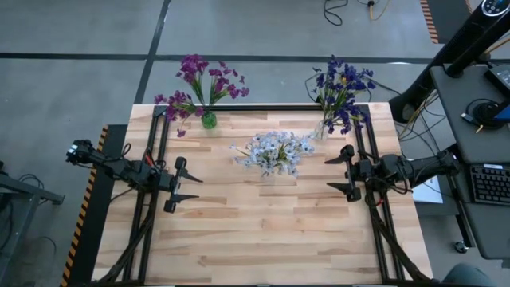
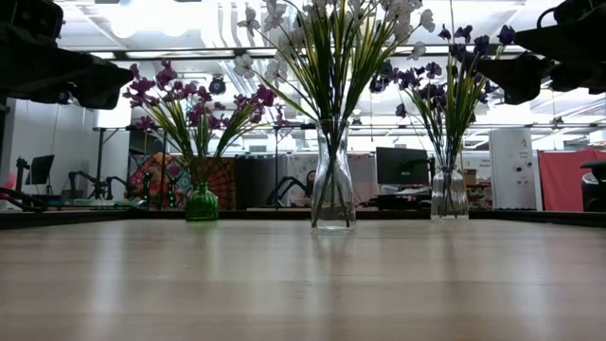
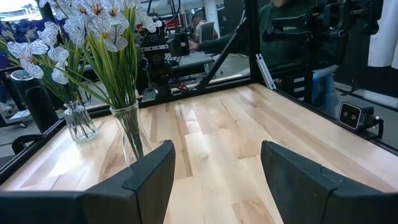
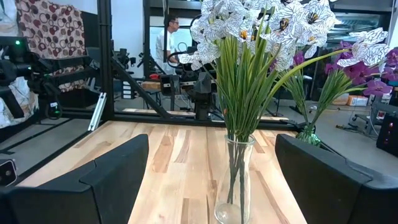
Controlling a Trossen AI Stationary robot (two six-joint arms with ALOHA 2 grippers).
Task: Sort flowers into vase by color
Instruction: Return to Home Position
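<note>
L arm (image 1: 127,169) is hovering over the bench (image 1: 263,239), L jaws part open, gripping nothing. R arm (image 1: 406,167) is facing it, R jaws spread wider & empty. White flowers (image 1: 275,151) in mid clear vase (image 2: 333,194) are standing btwn the two sets of jaws. Magenta flowers (image 1: 199,84) in green vase (image 1: 208,119) are sitting well beyond L jaws. Blue flowers (image 1: 343,88) in far clear vase (image 1: 325,129) are sitting beyond R jaws.
</note>
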